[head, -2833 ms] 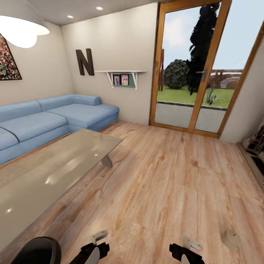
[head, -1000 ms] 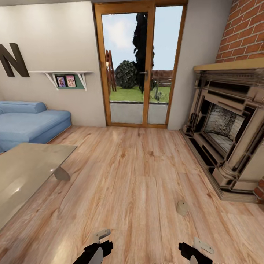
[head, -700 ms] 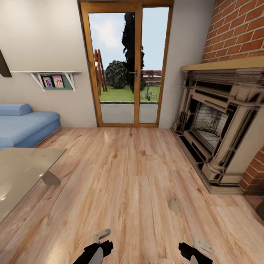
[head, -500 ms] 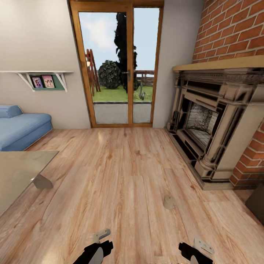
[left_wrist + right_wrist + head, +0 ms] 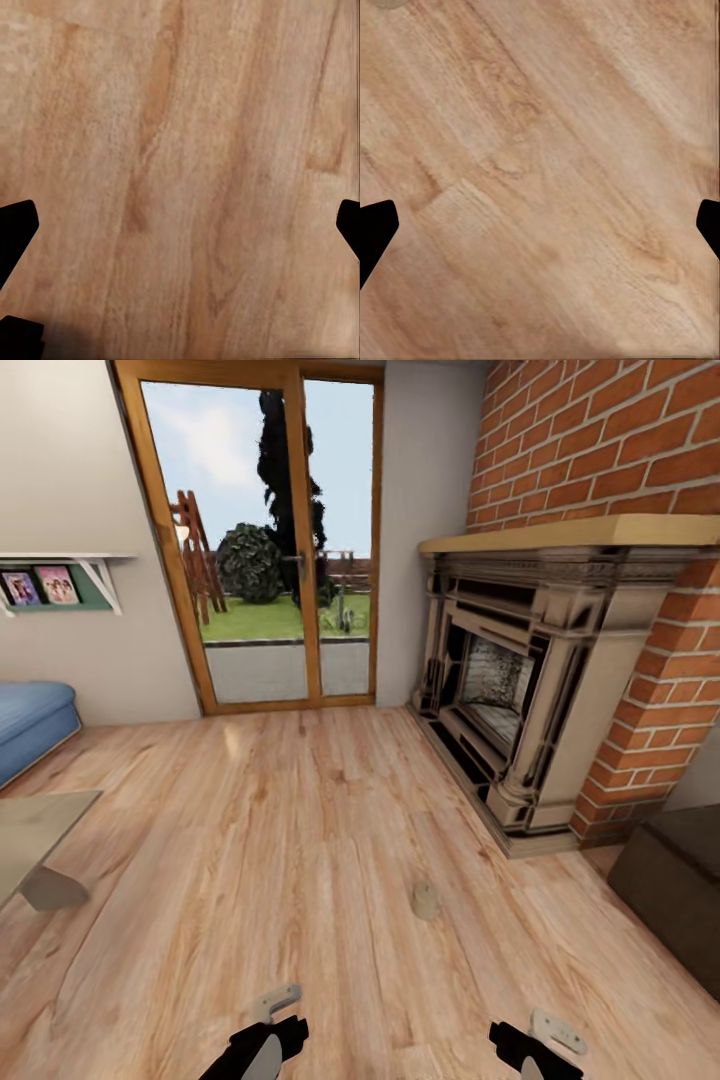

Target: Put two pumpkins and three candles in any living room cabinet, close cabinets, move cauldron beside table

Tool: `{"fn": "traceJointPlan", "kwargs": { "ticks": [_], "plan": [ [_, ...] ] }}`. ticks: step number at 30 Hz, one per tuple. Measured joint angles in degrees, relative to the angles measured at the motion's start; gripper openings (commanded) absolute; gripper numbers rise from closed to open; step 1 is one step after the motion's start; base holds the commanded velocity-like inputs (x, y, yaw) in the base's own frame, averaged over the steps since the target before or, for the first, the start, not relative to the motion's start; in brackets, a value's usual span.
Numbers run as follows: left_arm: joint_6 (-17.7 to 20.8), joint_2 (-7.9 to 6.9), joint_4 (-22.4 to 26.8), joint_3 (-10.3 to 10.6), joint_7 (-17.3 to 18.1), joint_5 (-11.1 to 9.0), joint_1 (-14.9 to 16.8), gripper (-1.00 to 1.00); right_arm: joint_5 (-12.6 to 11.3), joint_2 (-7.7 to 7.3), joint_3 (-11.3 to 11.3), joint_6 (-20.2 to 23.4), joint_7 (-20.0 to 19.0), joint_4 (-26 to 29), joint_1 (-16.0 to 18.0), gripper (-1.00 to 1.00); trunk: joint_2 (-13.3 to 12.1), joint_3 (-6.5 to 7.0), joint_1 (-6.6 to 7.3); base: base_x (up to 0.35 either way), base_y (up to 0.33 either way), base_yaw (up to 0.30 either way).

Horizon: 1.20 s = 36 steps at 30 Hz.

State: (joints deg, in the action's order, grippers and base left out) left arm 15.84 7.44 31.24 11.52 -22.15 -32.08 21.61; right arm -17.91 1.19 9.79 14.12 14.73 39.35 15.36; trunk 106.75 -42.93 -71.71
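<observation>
Now one candle [image 5: 425,901] stands upright on the wooden floor [image 5: 300,840], out in the open before the brick fireplace [image 5: 510,710] and well apart from it. Across the floor from the fireplace, a corner of the grey table [image 5: 35,830] shows, with the blue sofa [image 5: 30,725] beyond it. A dark brown cabinet [image 5: 675,895] sits just beside the fireplace's brick base. Nearer than the candle, the left hand [image 5: 180,225] and right hand [image 5: 540,225] hang over bare boards, fingers spread wide, each gripping nothing.
</observation>
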Motion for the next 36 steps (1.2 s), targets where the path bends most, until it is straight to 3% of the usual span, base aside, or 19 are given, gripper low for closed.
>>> {"fn": "traceJointPlan", "kwargs": {
  "ticks": [5, 13, 19, 32, 36],
  "plan": [
    [0.0, 0.0, 0.0, 0.0, 0.0, 0.0, 0.0, 1.0, -0.04, 0.0, 0.04, 0.0, -0.07, -0.01, 0.0, 1.0, 0.0, 0.0, 0.0, 0.0, 0.0, -0.286],
    [0.0, 0.1, 0.0, 0.0, -0.01, 0.0, 0.0, 1.0, 0.14, -0.06, 0.09, 0.16, -4.18, -0.16, 0.0, 1.0, 0.0, 0.0, 0.0, 0.0, 0.0, -0.286],
    [0.0, 0.86, 0.0, 0.0, 0.0, 0.0, 0.0, 1.0, 0.11, -0.04, 0.13, 0.16, -4.45, -0.18, 0.0, 1.0, 0.0, 0.0, 0.0, 0.0, 0.0, -0.286],
    [0.0, 0.97, 0.0, 0.0, -0.01, 0.0, 0.0, 1.0, 0.11, -0.02, 0.35, -0.18, -4.44, -0.18, 0.0, 1.0, 0.0, -0.15, 0.0, 0.0, 0.0, -0.282],
    [0.01, 0.96, 0.02, 0.0, -0.02, -0.01, -0.01, 1.0, 0.15, -0.01, 0.4, -0.2, -4.51, -0.19, 0.01, 1.0, 0.0, -0.22, 0.0, 0.0, 0.0, -0.044]
  ]
}}
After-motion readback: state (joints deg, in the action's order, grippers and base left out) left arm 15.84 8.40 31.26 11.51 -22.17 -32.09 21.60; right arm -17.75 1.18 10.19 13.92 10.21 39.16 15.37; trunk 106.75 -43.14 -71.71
